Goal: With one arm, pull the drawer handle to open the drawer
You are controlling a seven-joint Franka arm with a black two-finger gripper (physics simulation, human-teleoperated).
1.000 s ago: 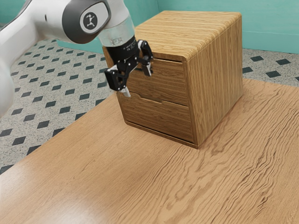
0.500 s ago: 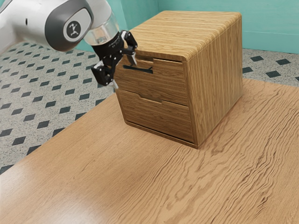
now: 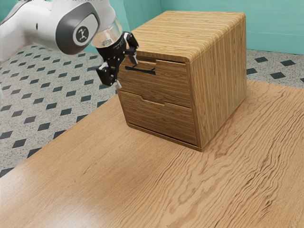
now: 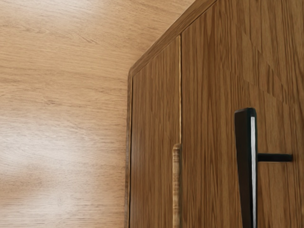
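- The drawer handle (image 3: 141, 71) is a slim black bar lying level across the upper drawer (image 3: 164, 85), towards that front's end on the exterior view's left.
- In the wrist view the handle (image 4: 245, 166) stands off the wood on a short black post, with the drawer front (image 4: 218, 95) close behind it.
- The upper drawer's front looks about level with the lower drawer (image 3: 161, 118) beneath it. No clear gap shows, so I cannot tell whether it is out at all.
- The lower drawer has a stepped cut-out along its top edge in place of a bar.
- The pincer (image 3: 127, 73) is at the handle's end on the exterior view's left, with its fingers spread wide.
- One finger is up by the drawer's top edge and the other hangs below the bar, off the cabinet's corner. It grips nothing.
- The arm (image 3: 61, 26), white and grey, reaches in from the exterior view's upper left.
- The cabinet (image 3: 218, 71) is a wooden box with two drawers, standing at the far side of the wooden bench (image 3: 166, 190).
- Beyond the bench lie a speckled floor (image 3: 47, 95) with dark diamonds and a teal wall (image 3: 275, 19).
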